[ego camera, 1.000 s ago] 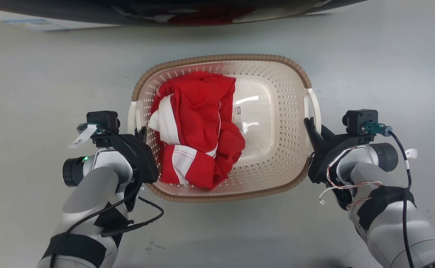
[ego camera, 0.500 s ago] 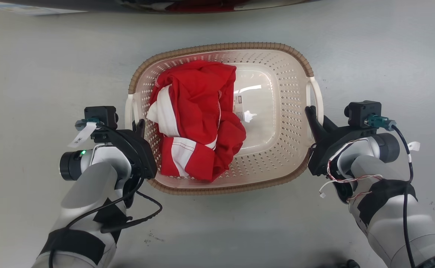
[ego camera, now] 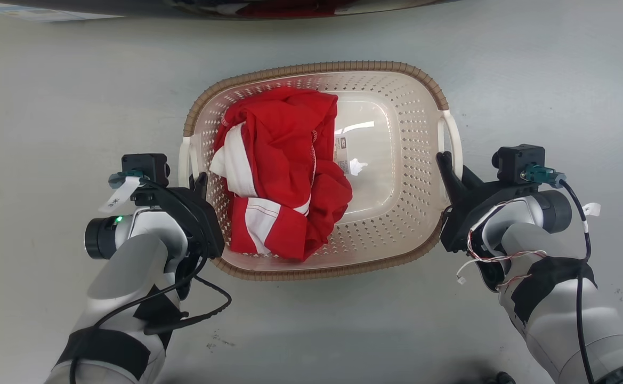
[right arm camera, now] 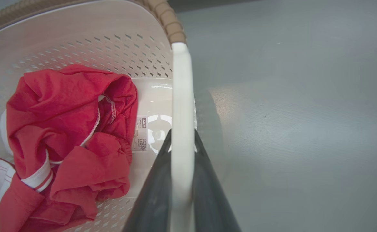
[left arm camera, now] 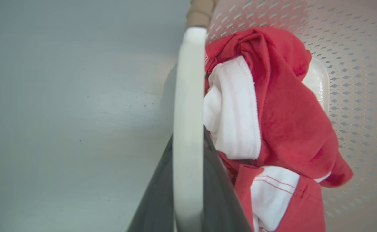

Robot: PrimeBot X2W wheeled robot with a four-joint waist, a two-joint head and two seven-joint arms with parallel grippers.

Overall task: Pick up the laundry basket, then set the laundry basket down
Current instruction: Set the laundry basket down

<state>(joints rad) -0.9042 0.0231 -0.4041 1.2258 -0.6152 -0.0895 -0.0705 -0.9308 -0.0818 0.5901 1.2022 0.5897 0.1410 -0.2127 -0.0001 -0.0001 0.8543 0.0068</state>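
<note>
1. Now I am holding the laundry basket (ego camera: 311, 68) between both arms, on or just above the floor (ego camera: 50, 106); I cannot tell which.
2. The left gripper (ego camera: 196, 181) is pinching the left loop handle (left arm camera: 188, 96), and the right gripper (ego camera: 450, 165) is pinching the right loop handle (right arm camera: 182, 96).
3. The long axis is running from gripper to gripper, with open floor on every side.

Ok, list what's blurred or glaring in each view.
Head view: sharp, glare on the laundry basket's bare bottom. Left wrist view: left handle and dark fingers blurred, red cloth sharp. Right wrist view: right handle blurred too, bright sheen on the floor.
</note>
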